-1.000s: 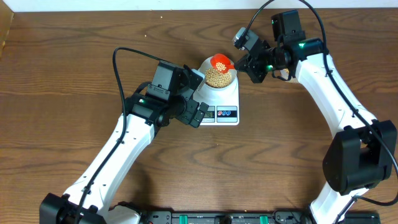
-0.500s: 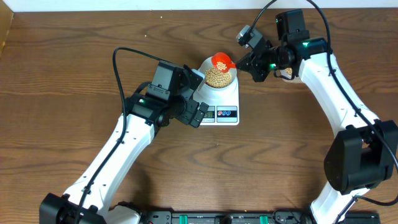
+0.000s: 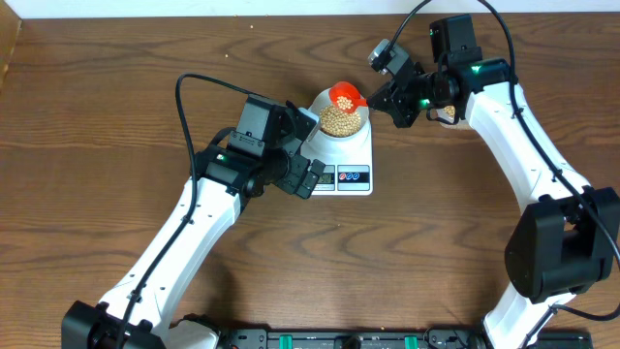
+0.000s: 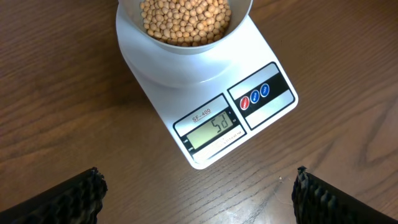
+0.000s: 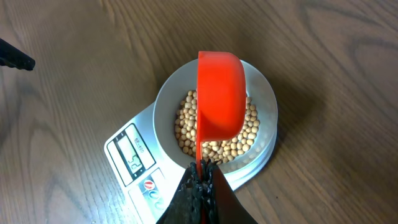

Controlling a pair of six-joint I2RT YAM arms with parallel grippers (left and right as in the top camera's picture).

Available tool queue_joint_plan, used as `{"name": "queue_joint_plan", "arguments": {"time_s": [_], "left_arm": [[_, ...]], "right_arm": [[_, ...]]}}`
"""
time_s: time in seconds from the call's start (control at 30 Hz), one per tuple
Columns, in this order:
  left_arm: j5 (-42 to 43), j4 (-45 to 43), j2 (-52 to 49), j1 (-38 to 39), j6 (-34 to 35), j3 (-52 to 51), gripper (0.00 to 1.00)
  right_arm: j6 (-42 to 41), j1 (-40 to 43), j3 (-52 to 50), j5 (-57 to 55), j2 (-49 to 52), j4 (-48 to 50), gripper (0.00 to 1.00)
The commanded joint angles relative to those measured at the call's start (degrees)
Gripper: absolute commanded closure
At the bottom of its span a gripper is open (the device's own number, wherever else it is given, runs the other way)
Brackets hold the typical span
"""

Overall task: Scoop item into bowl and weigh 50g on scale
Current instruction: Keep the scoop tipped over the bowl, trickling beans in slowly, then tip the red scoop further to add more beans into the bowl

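Holding an orange scoop [image 5: 221, 93] by its handle, the right gripper [image 5: 200, 180] has its jaws clamped shut, with the scoop tipped over the bowl [image 5: 268, 102]. That bowl holds the beans [image 4: 185, 18] and sits on the scale [image 4: 205, 74] on the wooden tabletop [image 4: 62, 93]. The display [image 4: 213, 129] reads about 50 (last digit unclear). The left gripper [image 4: 199, 196] hovers before the scale, jaws wide apart, empty.

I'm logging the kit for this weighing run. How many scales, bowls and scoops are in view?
scale: 1
bowl: 2
orange scoop: 1
Total: 4
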State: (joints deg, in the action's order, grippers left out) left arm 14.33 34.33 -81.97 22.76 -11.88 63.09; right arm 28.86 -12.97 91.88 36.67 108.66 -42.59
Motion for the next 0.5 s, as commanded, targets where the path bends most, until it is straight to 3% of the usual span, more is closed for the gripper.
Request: {"name": "queue_joint_plan", "arguments": {"time_s": [0.0,0.47], "left_arm": [[0.46,0.17,0.00,-0.13,-0.52,0.00,0.02],[0.46,0.17,0.00,-0.13,-0.52,0.00,0.02]], "right_arm": [[0.37,0.35,1.20,1.38,-1.57,-0.07,0.99],[5.22,0.33,1.18,0.94,-1.57,-0.28,0.99]]}}
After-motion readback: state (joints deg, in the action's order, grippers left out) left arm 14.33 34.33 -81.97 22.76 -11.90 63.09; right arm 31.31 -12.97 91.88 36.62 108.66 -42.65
